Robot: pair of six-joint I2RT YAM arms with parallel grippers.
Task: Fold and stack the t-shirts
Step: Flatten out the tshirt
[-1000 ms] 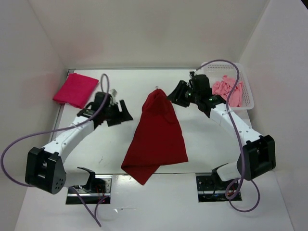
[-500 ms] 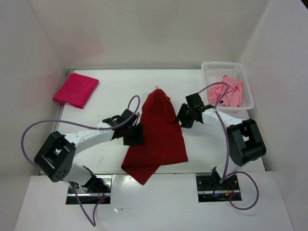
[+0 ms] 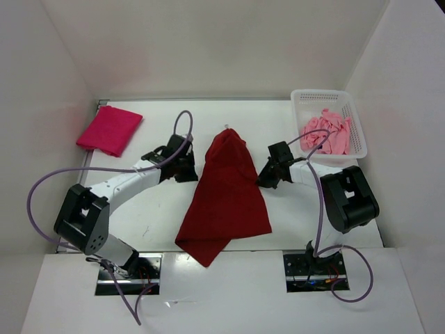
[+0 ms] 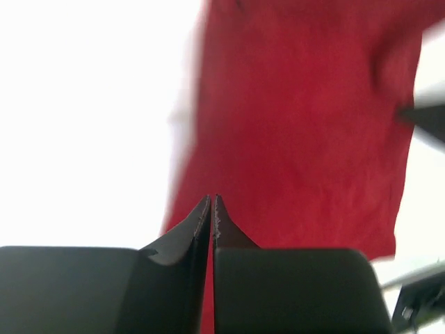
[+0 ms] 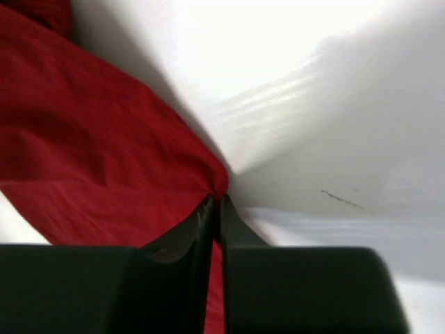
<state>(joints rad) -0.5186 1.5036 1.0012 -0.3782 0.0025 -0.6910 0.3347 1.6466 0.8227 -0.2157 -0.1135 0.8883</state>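
The darker red t-shirt [image 3: 226,195] lies spread in the middle of the table, narrow end toward the back. My left gripper [image 3: 195,172] sits at its left edge. In the left wrist view its jaws [image 4: 212,200] are pressed together over the cloth edge, and red shows in the slit between them. My right gripper [image 3: 263,179] is at the shirt's right edge, shut on a puckered bit of red cloth [image 5: 221,182]. The crimson-magenta t-shirt [image 3: 109,130] lies folded at the back left. The light pink t-shirt [image 3: 328,134] is crumpled in the basket.
A white perforated basket [image 3: 299,97] stands at the back right corner. White walls close in the table on the left, back and right. Purple cables loop from both arms over the table near the shirt.
Both arms came down to the red shirt's edges and their jaws closed. In the last half second the left gripper slid toward the back along the left edge.
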